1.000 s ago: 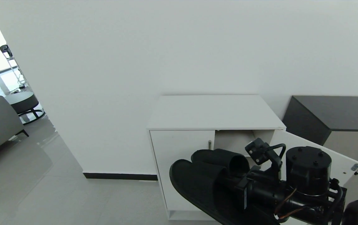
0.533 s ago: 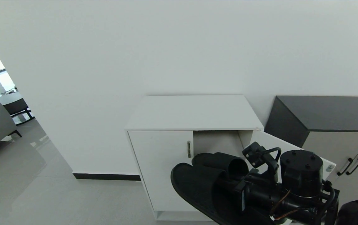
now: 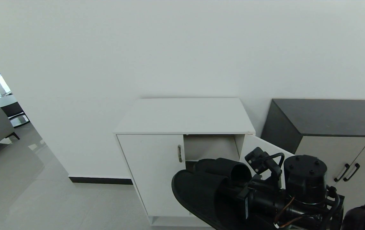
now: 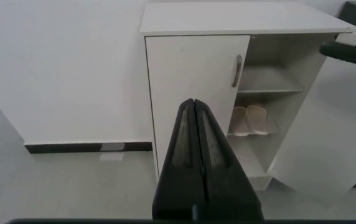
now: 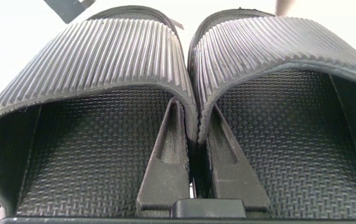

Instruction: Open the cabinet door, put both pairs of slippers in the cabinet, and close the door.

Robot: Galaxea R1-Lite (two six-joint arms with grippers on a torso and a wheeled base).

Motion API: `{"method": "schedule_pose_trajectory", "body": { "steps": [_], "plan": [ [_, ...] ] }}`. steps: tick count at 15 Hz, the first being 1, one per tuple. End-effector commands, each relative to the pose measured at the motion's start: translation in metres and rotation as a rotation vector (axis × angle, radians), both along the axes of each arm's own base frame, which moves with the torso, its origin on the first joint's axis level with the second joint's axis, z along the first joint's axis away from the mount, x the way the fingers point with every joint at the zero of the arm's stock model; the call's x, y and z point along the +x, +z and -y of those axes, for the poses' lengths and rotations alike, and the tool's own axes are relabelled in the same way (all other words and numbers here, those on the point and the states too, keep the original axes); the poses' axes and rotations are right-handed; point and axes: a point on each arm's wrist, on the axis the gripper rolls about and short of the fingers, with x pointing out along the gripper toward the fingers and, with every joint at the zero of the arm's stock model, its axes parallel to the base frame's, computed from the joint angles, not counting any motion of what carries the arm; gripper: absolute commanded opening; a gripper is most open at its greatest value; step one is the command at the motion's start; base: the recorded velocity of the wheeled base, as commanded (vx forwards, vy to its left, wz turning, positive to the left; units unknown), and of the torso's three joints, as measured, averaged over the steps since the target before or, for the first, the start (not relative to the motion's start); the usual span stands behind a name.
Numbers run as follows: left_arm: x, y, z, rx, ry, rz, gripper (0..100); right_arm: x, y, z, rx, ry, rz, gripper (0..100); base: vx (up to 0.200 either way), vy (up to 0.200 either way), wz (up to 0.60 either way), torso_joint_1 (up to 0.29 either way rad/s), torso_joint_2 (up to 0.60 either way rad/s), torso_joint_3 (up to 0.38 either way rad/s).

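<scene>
**A pair of black ribbed rubber slippers [image 3: 206, 187] held before the white wooden cabinet [image 3: 182, 116]**

The right tool [image 5: 193, 112] is clamped on both black slippers, pinching their inner strap walls together, just in front of the cabinet's open half. The right door [image 4: 327, 143] stands open and the left door [image 3: 150, 169] is closed. A pair of beige slippers [image 4: 252, 119] lies on a shelf inside. The left tool [image 4: 193, 112], fingers pressed together and empty, faces the left door.
</scene>
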Motion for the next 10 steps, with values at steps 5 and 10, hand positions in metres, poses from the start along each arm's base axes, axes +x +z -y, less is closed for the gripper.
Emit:
{"method": "schedule_pose_trajectory", "body": {
  "steps": [5, 10],
  "plan": [
    [0.0001, 0.0001, 0.0000, -0.003, 0.000, -0.001, 0, -0.0028, -0.0026, 0.0032, 0.013, -0.001, 0.013, 0, 0.000, 0.000, 0.00, 0.000, 0.00, 0.000],
    [0.0001, 0.0001, 0.0000, -0.007, 0.000, -0.001, 0, -0.0046, -0.0037, 0.0043, 0.020, 0.020, 0.013, 0, 0.000, 0.000, 0.00, -0.113, 0.23, 0.124]
  ]
}}
